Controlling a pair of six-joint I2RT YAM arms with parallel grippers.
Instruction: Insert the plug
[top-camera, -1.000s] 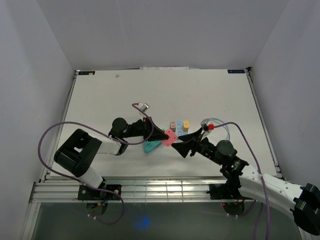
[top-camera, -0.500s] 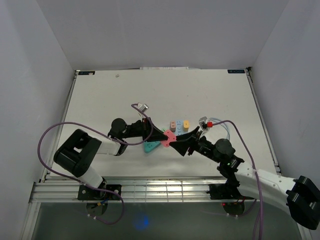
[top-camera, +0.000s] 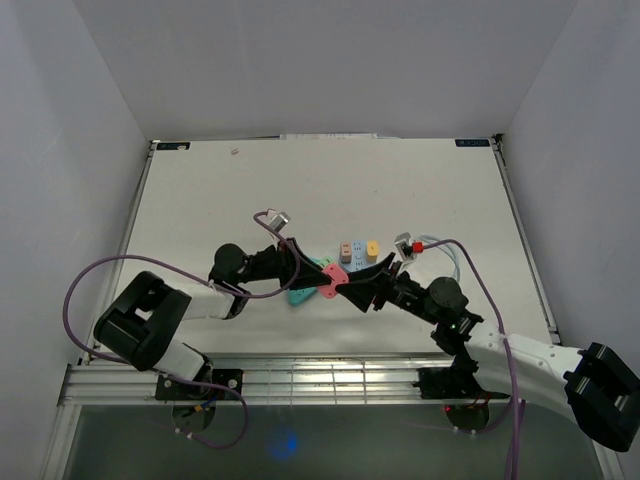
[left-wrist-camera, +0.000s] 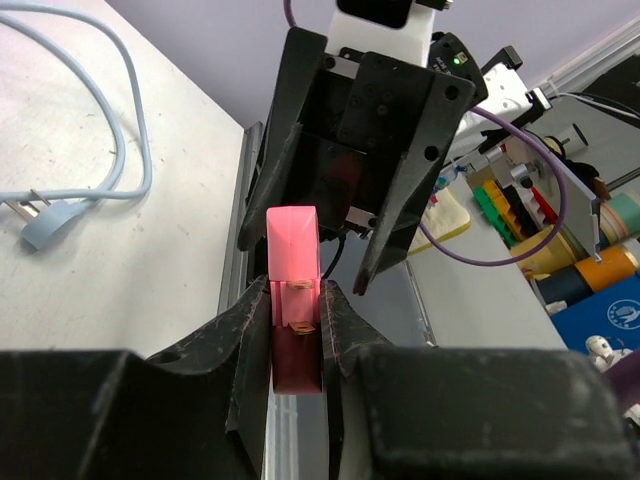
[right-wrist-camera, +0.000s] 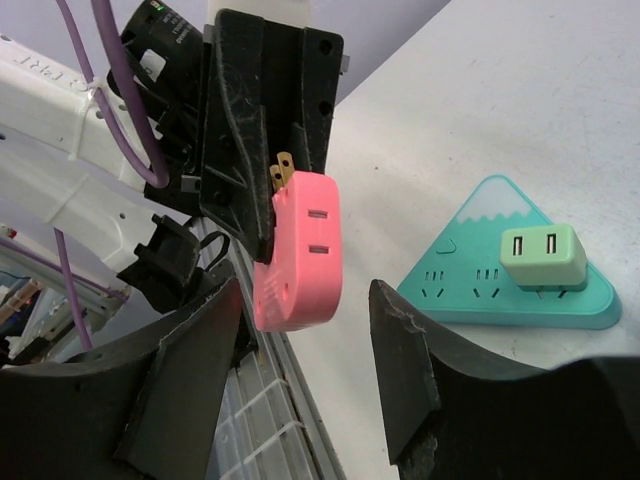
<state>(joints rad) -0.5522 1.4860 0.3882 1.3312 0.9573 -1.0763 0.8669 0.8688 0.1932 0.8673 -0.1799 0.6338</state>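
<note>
We see the left jaws shut tight on the pink plug (left-wrist-camera: 294, 235). They pinch its lower part between them, and its brass prongs (right-wrist-camera: 280, 170) sit right at their tips. The right jaws stand part open and face the left ones. The plug hangs in the gap between them, with clear space on either side, so they hold nothing. Below and just past the right jaws, a teal power strip (right-wrist-camera: 480, 280) lies flat on the bench (right-wrist-camera: 520, 100), with a green adapter (right-wrist-camera: 540, 257) plugged into it. Beyond the left jaws, off to one side, a pale blue cable (left-wrist-camera: 120, 120) loops on the bench.
</note>
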